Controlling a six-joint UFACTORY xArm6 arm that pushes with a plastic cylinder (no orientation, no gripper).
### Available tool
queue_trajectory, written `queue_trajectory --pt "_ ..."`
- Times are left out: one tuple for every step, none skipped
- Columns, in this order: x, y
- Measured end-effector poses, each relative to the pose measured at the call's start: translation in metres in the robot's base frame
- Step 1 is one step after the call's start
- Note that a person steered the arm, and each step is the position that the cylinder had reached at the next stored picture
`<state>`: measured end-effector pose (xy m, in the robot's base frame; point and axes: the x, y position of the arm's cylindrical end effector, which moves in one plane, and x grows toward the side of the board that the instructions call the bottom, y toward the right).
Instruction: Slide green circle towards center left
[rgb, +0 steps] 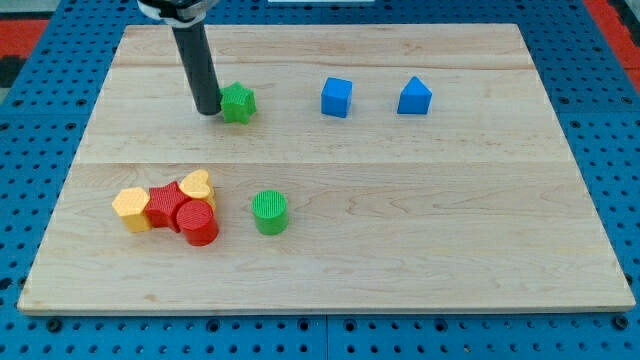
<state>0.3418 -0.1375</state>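
My tip (209, 111) stood on the wooden board (480, 250) near the view's top left, just beside the green star (238, 103) and touching it or almost touching it on its left side; I could not tell which. The rod has no jaws, so it held nothing and only rested with its end on the surface. The green circle (269, 212), the block that the task names, lay well apart from my tip, lower on the board and a little left of the middle. To its left a tight group was packed together: a yellow hexagon (131, 209), a red block (168, 203) whose shape I could not make out well, a yellow heart (197, 184) and a red cylinder (200, 225). These sat between the green circle and the left edge, so I judged that a straight push to the left would soon meet them. Two blue blocks, a blue cube (336, 97) and a blue wedge-like block (414, 97), stood near the top middle, far from the work. In my judgement the push had not begun, because my tip was on the wrong side: it needed to come around to the right of the green circle first.
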Motion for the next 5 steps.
queue_trajectory --pt "-0.028 0.002" --pt "0.028 0.002" --pt "0.085 0.053" --pt "0.152 0.132" --pt "0.185 0.153"
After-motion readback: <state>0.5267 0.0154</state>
